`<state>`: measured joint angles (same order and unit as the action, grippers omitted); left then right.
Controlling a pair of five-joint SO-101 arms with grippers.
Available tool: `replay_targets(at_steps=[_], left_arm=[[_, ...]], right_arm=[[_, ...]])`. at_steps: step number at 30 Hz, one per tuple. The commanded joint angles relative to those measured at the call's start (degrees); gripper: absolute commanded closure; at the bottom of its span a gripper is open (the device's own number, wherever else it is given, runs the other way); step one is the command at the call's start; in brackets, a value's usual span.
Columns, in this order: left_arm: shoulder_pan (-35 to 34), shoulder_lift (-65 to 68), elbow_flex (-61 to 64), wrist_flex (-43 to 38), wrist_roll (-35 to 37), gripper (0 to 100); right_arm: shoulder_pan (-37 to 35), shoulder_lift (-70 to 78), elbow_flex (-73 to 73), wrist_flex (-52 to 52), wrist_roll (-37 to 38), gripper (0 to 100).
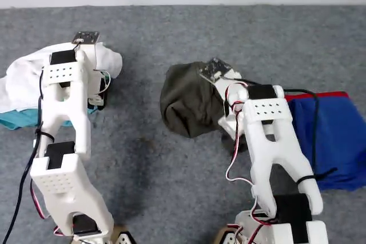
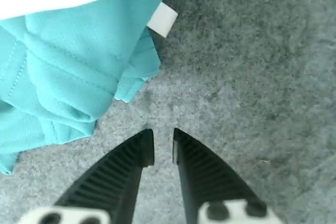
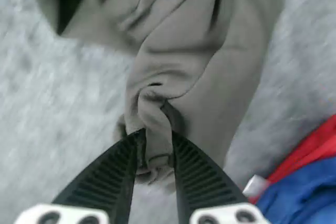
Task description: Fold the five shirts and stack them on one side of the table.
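Right pincer (image 3: 156, 141) clenched on a bunched fold of the olive shirt (image 3: 210, 51) — cloth pinched between the tips, the rest hanging in creases. High view: that shirt lies crumpled at frame centre on the grey desk (image 1: 148, 187). Left pincer (image 2: 163, 142) released, jaws a narrow slit apart with nothing between them, low over bare desk just beside the teal shirt (image 2: 63, 72). The teal shirt lies partly under the white shirt (image 1: 23, 78) at upper left of the high view. Judgement: the step in hand is spreading the olive shirt flat before folding. A one-point grip on a wad won't give a clean edge; better to draw it onto open desk, then re-grip at a hem or shoulder, with the left arm taking the opposite corner. Room: broad bare desk at lower centre between the arms, and along the top. Edge to mind — the blue shirt (image 1: 337, 135) sits close at right, partly beneath the right arm, and a rightward drag could snag it. The white-and-teal pile looks like the stack side.
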<state>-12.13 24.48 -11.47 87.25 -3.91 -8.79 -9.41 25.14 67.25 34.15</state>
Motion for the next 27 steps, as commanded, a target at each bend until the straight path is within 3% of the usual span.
replay_targets(at_steps=[1,5,11,13,17,22,27], left_arm=[[0.62,-0.44,0.57,-0.35,0.18,92],[0.62,-0.44,2.77,-0.62,0.09,92],[0.18,-0.44,3.21,-0.53,0.09,92],[-0.62,-0.53,3.21,-0.26,0.09,92],[-3.34,-0.53,3.21,-0.26,0.18,92],[-4.04,-0.53,3.21,-0.26,0.18,92],[-3.96,-0.53,3.21,-0.26,0.18,92]], right_arm=[[-4.0,-2.77,-7.21,-4.7,-4.75,98.9],[-14.37,-2.68,-24.62,-0.04,-9.05,98.9],[-35.03,-2.68,-52.31,11.82,-8.88,98.9],[-36.53,-2.15,-58.29,15.52,-7.91,98.9],[-28.53,-2.07,-55.65,19.38,-6.24,98.9],[-12.18,-2.15,-42.2,18.59,-5.45,98.9],[-1.54,-2.59,-25.32,14.99,-0.53,98.9]])
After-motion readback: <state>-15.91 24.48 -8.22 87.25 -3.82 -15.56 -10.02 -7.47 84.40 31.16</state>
